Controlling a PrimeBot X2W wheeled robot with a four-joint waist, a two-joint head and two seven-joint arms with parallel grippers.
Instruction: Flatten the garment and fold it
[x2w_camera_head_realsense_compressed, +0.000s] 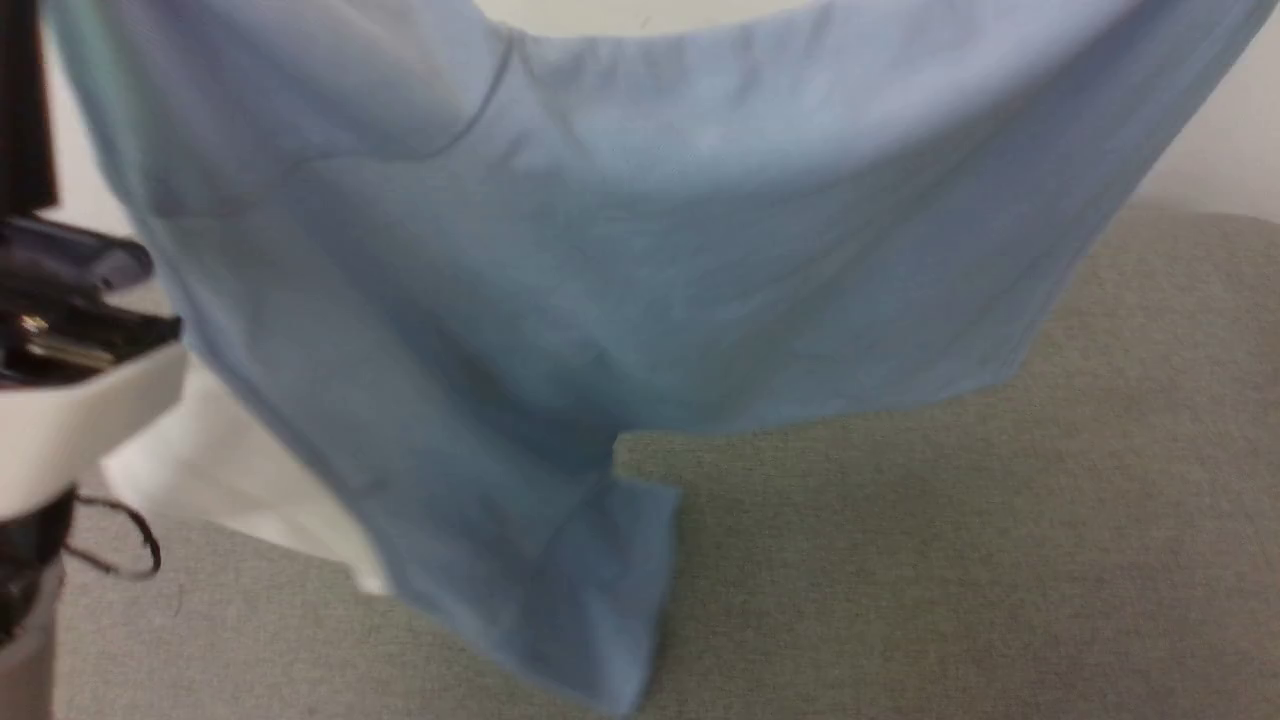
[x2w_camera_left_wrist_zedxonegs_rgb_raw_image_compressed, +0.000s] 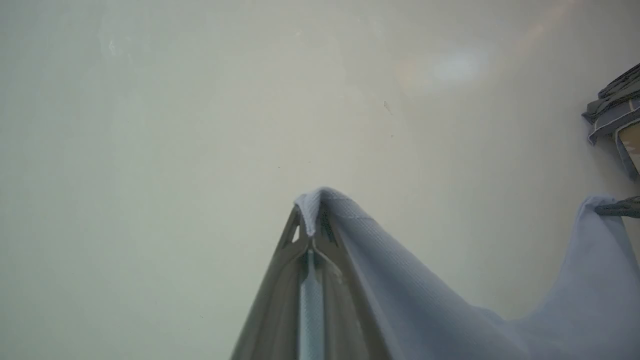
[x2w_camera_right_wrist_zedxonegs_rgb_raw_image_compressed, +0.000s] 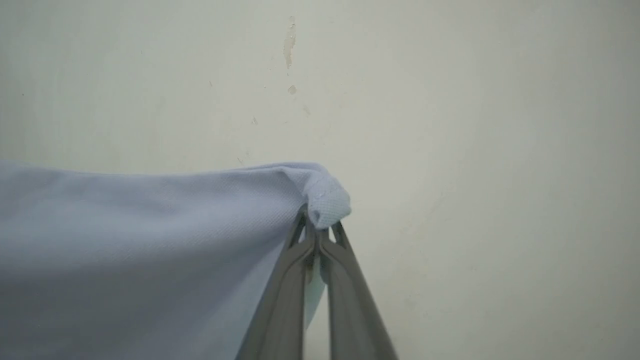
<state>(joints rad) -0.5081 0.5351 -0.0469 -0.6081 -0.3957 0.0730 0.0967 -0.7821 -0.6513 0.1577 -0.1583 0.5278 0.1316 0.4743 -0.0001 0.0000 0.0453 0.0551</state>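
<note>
The light blue garment (x2w_camera_head_realsense_compressed: 620, 250) hangs spread in the air across the head view, its upper edge sagging in the middle and its lower hem trailing down to the grey surface. In the left wrist view my left gripper (x2w_camera_left_wrist_zedxonegs_rgb_raw_image_compressed: 311, 220) is shut on a corner of the garment (x2w_camera_left_wrist_zedxonegs_rgb_raw_image_compressed: 425, 300), which drapes away to the right. My right gripper (x2w_camera_right_wrist_zedxonegs_rgb_raw_image_compressed: 318, 227) is shut on another bunched corner of the garment (x2w_camera_right_wrist_zedxonegs_rgb_raw_image_compressed: 150, 230), the cloth stretching off to the left. Collar, logo and placket are hidden.
A grey cloth-covered surface (x2w_camera_head_realsense_compressed: 1000, 560) lies below the garment. White fabric (x2w_camera_head_realsense_compressed: 220, 480) lies at the left beside a pale robot part (x2w_camera_head_realsense_compressed: 80, 420). A cream wall (x2w_camera_right_wrist_zedxonegs_rgb_raw_image_compressed: 450, 100) stands behind. Folded striped cloth (x2w_camera_left_wrist_zedxonegs_rgb_raw_image_compressed: 617, 107) sits at the right edge of the left wrist view.
</note>
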